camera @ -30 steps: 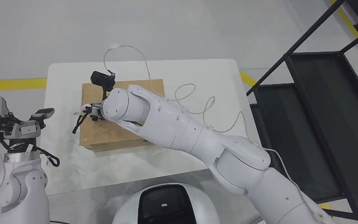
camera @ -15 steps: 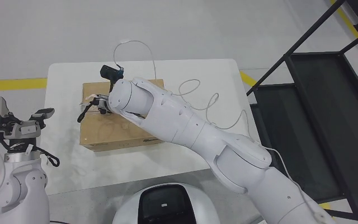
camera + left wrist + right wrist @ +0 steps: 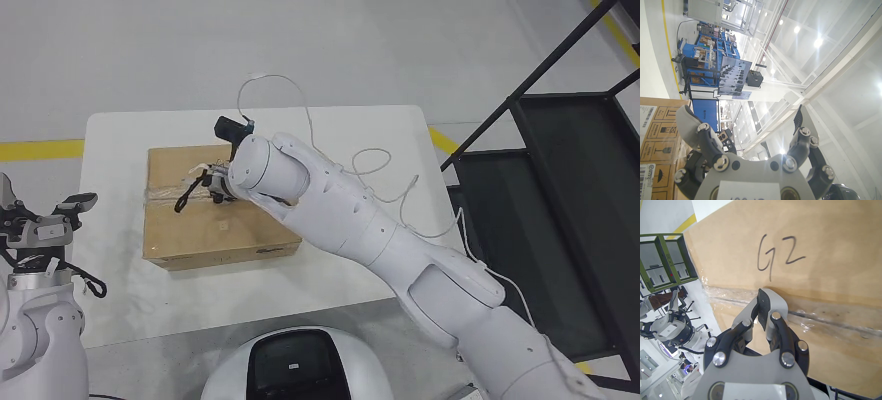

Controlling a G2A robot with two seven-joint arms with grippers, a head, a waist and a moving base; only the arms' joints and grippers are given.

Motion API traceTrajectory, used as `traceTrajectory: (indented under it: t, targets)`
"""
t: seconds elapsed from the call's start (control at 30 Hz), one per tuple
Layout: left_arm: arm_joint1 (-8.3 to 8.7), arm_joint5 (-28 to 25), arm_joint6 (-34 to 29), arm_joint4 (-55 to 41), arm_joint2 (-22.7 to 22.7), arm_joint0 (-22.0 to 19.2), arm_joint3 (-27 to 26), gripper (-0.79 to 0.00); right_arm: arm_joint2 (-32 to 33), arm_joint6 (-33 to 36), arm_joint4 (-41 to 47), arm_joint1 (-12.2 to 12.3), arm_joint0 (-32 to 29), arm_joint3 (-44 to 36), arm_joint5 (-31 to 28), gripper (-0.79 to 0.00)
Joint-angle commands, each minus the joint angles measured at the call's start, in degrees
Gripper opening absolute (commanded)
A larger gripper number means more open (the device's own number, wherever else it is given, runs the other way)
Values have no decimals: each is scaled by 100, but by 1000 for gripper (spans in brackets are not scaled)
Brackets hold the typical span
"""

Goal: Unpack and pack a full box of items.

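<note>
Top view: white table [image 3: 110, 140] on grey floor [image 3: 300, 50] bears cardboard box [image 3: 200, 240]; right gripper [image 3: 761, 299] closed, empty, at its crinkled seam [image 3: 725, 294]; left gripper [image 3: 742, 113] spread, empty.

The right arm [image 3: 350, 225] lies extended far forward, bent at the elbow, with its wrist [image 3: 262, 170] turned so that the right hand [image 3: 762, 307] points out toward the left arm's side. Its fingers [image 3: 777, 306] are closed, tips meeting. The left arm [image 3: 40, 320] is folded in close, well apart from the right hand. The left hand [image 3: 743, 113] points upward, its pads [image 3: 687, 123] spread wide.
</note>
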Motion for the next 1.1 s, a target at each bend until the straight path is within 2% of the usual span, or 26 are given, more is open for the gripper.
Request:
traceTrajectory:
  t: [0.0, 0.3, 0.63, 1.07]
  targets:
    - [0, 0, 0, 0, 0, 0, 0, 0, 110, 132, -203, 118, -113, -242, 102, -785]
    - [0, 0, 0, 0, 0, 0, 0, 0, 577, 642, -1009, 598, -671, -1203, 488, -785]
    - [0, 0, 0, 0, 0, 0, 0, 0, 1142, 457, -1368, 1092, -1225, -1827, 673, -785]
    - [0, 0, 0, 0, 0, 0, 0, 0, 1799, 325, -1348, 1764, -1990, -3236, 805, -785]
